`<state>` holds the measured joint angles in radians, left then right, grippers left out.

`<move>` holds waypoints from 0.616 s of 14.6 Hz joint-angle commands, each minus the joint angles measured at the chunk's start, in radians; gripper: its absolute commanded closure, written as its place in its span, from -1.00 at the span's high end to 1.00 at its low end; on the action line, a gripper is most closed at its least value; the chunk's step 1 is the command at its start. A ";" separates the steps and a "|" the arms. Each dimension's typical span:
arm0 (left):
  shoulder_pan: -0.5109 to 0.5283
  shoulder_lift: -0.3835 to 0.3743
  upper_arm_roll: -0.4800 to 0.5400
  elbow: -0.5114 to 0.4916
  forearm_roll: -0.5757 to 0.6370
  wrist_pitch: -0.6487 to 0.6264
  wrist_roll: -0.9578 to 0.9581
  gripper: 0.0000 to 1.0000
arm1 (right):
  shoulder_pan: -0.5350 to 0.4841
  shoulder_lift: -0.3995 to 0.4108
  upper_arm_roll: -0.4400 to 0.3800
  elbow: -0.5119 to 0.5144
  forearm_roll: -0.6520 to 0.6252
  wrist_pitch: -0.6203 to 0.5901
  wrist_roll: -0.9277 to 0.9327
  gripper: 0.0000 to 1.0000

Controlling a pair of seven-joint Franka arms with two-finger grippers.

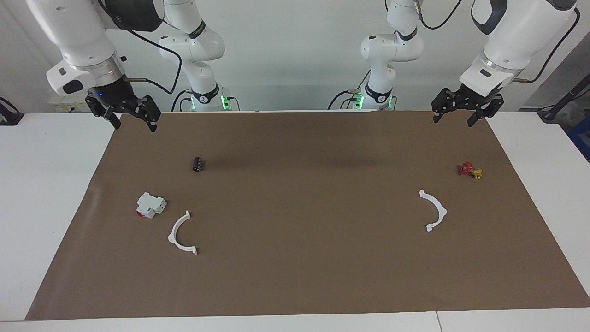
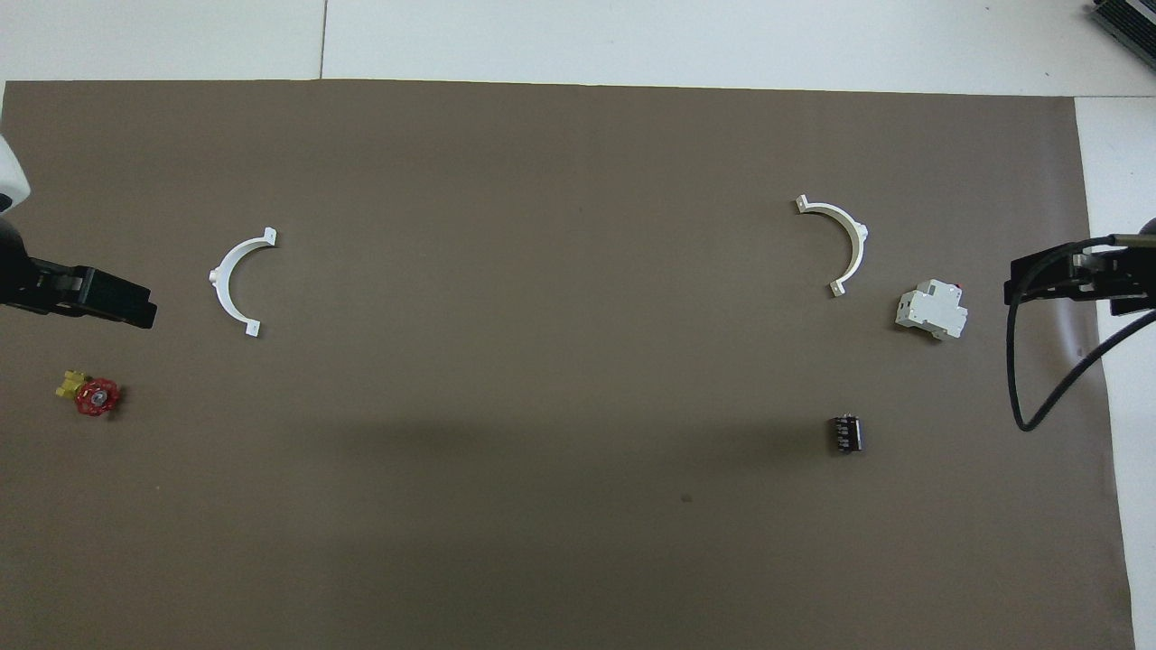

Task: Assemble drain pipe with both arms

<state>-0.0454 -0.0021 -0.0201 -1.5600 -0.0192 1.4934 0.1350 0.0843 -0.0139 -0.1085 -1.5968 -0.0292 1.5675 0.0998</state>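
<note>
**Still apart: two pipe halves lie at either end of the mat**

Plainly, the drain pipe is unassembled. One white arc (image 1: 182, 234) lies flat on the brown mat (image 1: 295, 276) toward the right arm's end, just beside a blocky white piece with a red part (image 1: 150, 205). The other white arc (image 1: 433, 210) lies toward the left arm's end, well apart from the first, and farther from the robots than a small red-and-yellow valve (image 1: 470, 170). A small black cylinder (image 1: 198, 164) sits nearer to the robots than the blocky piece.

Both arms wait, raised. The right gripper (image 1: 135, 123) hangs over the mat's edge at its own end, fingers spread and empty. The left gripper (image 1: 454, 121) hangs over the mat's edge at its end, its fingers apparently spread too, though the overhead view shows little of them; it holds nothing.
</note>
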 commanded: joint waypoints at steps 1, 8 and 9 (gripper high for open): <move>0.012 -0.027 -0.003 -0.026 -0.013 -0.007 0.009 1.00 | -0.011 -0.032 0.006 -0.035 0.000 0.006 -0.014 1.00; 0.013 -0.036 0.002 -0.035 -0.010 -0.042 0.005 1.00 | -0.017 -0.055 0.009 -0.198 0.014 0.254 -0.153 1.00; 0.013 -0.039 0.002 -0.049 -0.010 -0.026 0.009 1.00 | -0.017 -0.031 0.009 -0.199 0.014 0.284 -0.187 1.00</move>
<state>-0.0451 -0.0053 -0.0169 -1.5638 -0.0192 1.4579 0.1350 0.0842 -0.0312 -0.1088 -1.7176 -0.0289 1.7610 -0.0060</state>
